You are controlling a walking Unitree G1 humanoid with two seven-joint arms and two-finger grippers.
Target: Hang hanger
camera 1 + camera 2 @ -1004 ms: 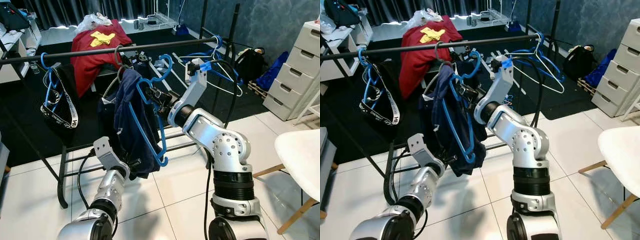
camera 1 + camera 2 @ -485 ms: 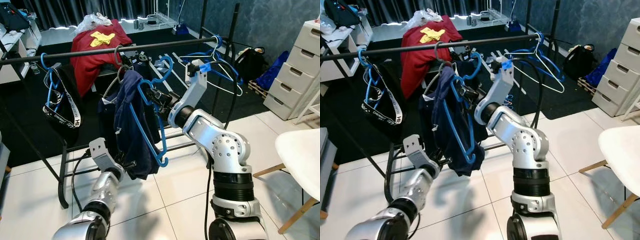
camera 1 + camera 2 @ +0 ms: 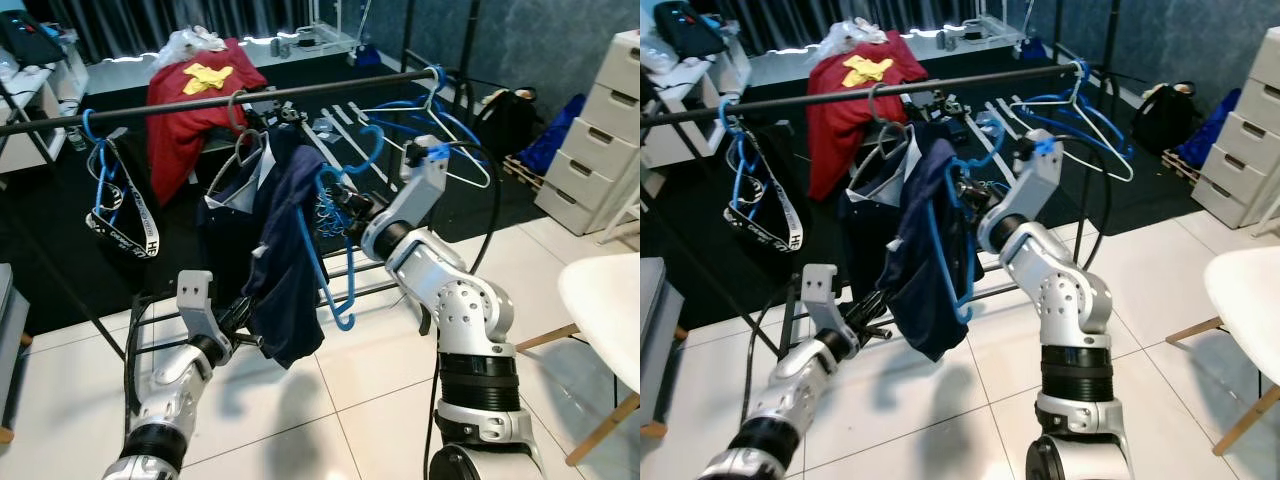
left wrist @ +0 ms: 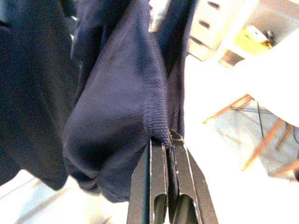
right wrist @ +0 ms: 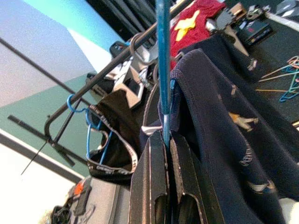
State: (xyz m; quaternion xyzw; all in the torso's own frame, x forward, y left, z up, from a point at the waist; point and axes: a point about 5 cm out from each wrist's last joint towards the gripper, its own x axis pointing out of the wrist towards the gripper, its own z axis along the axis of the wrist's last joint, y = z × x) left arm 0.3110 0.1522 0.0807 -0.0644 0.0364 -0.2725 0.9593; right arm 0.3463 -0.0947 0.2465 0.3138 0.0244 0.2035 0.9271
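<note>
Nearest the camera, the left gripper (image 4: pixel 169 140) is reaching up from below and pinching the lower hem of the navy shirt (image 3: pixel 290 250), its fingers (image 4: pixel 156 182) pressed together on a fold of the cloth. The white tile floor (image 3: pixel 370 400) is lying under both arms, and the edge of a white chair (image 3: pixel 610 300) on wooden legs is showing at the right.

A little further out, the right gripper (image 5: pixel 166 135) is clamping the blue hanger (image 3: pixel 340 235) by its thin bar, fingers closed on it. The shirt is draped over that hanger, and the hanger's hook is sitting below and in front of the black rail (image 3: pixel 300 92), not on it. The shirt is hanging between the two arms and hiding part of the rack's lower frame.

On the rail itself, a grey hanger (image 3: pixel 240 140) with a dark garment is hanging just behind the held shirt, close against it. Toward the left end, a blue hanger (image 3: pixel 95 150) is carrying a black garment with a white, black-lettered band. At the right end, several bare blue and white hangers (image 3: pixel 445 125) are bunched together.

Beyond the rack, a red garment with a yellow print (image 3: pixel 195 95) is draped over something on the black carpet. A grey chest of drawers (image 3: pixel 600 130) is standing at the far right, with a black bag (image 3: pixel 505 110) near it.
</note>
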